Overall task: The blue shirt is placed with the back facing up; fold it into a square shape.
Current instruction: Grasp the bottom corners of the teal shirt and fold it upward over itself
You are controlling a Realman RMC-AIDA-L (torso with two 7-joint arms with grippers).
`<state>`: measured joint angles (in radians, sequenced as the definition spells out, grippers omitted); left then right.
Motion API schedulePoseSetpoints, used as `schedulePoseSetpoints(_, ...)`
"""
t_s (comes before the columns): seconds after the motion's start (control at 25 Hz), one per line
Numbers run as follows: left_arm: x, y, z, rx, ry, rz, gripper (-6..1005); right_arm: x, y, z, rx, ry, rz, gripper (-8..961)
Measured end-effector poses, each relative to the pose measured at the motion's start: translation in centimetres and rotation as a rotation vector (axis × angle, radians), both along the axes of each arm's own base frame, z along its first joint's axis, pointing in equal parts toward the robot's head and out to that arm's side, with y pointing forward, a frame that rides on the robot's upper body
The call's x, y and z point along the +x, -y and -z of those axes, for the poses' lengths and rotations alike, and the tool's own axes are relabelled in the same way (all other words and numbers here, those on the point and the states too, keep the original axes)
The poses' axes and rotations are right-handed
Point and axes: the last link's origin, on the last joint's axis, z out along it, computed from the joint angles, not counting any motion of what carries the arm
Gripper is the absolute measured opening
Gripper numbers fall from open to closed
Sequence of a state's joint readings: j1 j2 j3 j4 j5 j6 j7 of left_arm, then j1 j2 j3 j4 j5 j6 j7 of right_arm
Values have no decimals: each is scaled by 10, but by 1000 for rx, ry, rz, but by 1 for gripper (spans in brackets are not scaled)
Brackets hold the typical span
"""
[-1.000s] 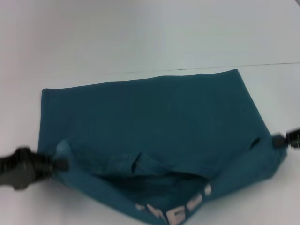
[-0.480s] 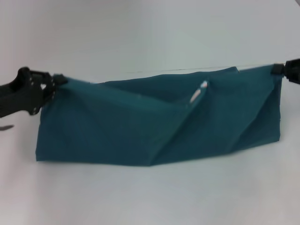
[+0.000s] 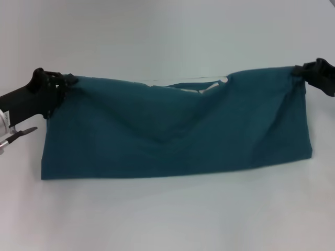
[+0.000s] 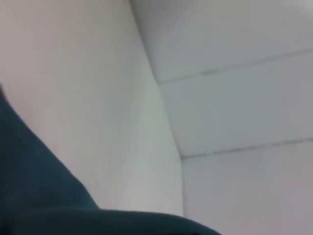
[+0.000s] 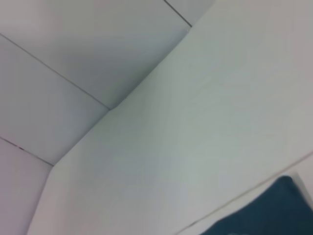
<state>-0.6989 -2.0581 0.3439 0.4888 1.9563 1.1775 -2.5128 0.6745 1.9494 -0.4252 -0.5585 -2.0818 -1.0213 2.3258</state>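
The blue shirt (image 3: 172, 130) is a dark teal cloth folded over on itself across the white table, its near fold line lying flat and its far edge held up. My left gripper (image 3: 69, 80) is shut on the far left corner of the shirt. At the far right corner my right gripper (image 3: 299, 72) is shut on the cloth too. A strip of white print (image 3: 212, 86) peeks out along the sagging top edge. A band of the shirt (image 4: 44, 196) fills a corner of the left wrist view, and a small tip of the shirt (image 5: 274, 210) shows in the right wrist view.
The white table (image 3: 167, 214) stretches bare in front of the shirt and behind it. A thin dark seam (image 3: 172, 79) runs across the tabletop behind the cloth. Both wrist views mostly show white panels with seams.
Both grippers have carried the near edge of the shirt up and away over the far edge, folding it in half. Over the last half second the top edge moved farther back and the creases flattened.
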Motion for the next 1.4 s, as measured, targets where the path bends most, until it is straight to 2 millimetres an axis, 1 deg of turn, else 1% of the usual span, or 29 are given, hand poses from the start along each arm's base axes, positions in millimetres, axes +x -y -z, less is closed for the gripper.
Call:
schedulePoseSetpoints(0.12, -4, -1, 4, 2, -28, -26, 48, -10, -9, 6, 1, 39, -20, 84)
schedulePoseSetpoints(0.28, -3, -3, 9, -33, -116, 0, 48, -21, -18, 13, -26, 99, -52, 84)
schedulePoseSetpoints(0.52, 1, -9, 9, -42, -231, 35, 49, -27, -25, 15, -41, 165, -73, 85)
schedulePoseSetpoints(0.76, -2, -15, 5, -8, -242, -7, 49, -31, -34, 12, -15, 230, -71, 85)
schedulePoseSetpoints(0.92, -5, -21, 3, 18, -232, -63, 49, -39, -44, 8, 20, 249, -71, 84)
schedulePoseSetpoints(1.16, -6, -26, 6, 38, -247, -103, 48, -50, -57, 21, 30, 304, -64, 84)
schedulePoseSetpoints(1.4, -13, -25, 5, 55, -257, -137, 49, -50, -61, 26, 44, 336, -46, 85)
